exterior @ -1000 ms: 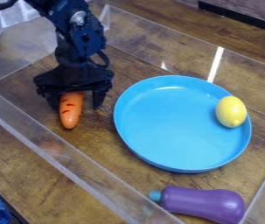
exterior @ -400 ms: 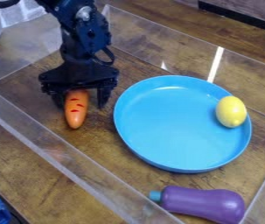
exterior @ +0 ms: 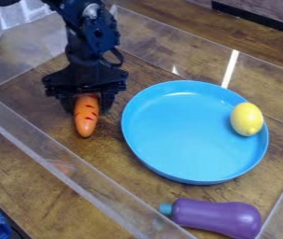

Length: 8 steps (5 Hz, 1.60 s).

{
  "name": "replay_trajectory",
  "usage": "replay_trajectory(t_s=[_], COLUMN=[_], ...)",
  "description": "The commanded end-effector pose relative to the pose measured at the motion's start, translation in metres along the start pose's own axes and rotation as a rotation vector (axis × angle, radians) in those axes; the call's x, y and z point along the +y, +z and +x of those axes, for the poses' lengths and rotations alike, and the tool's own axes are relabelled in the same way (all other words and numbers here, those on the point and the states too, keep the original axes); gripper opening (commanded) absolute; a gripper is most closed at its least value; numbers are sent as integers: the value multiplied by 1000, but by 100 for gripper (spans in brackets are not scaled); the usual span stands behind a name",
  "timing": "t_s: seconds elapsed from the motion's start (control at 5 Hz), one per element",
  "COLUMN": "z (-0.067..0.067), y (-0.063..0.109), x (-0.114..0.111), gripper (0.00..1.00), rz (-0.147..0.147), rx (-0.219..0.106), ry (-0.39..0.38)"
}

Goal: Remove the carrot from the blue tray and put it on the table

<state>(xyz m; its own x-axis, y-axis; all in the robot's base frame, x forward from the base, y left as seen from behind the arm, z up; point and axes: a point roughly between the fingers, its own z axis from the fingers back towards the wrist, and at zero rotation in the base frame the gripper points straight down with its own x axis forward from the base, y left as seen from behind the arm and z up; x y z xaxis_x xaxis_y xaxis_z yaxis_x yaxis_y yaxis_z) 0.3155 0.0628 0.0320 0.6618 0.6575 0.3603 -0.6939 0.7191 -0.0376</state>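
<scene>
Well, with the end effector closed round the carrot, careless opening could roll it against the tray.

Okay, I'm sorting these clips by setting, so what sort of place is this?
Probably a robot test bench or lab: a black robot arm works over a dark wood-grain tabletop bordered by clear acrylic walls.
</scene>
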Motion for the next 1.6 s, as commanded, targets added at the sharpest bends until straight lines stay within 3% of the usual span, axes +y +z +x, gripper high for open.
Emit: replay_trajectory(t_s=[0.0,0.8,1.2,1.4], z=[14,19,33,47], y=[12,17,44,71], x=[-7,-5,-4,-3], gripper=[100,100,100,100], rz=[-32,-30,-77,-113], rx=[-60,-68,-83,-76], ry=[-1,-6,-1,4])
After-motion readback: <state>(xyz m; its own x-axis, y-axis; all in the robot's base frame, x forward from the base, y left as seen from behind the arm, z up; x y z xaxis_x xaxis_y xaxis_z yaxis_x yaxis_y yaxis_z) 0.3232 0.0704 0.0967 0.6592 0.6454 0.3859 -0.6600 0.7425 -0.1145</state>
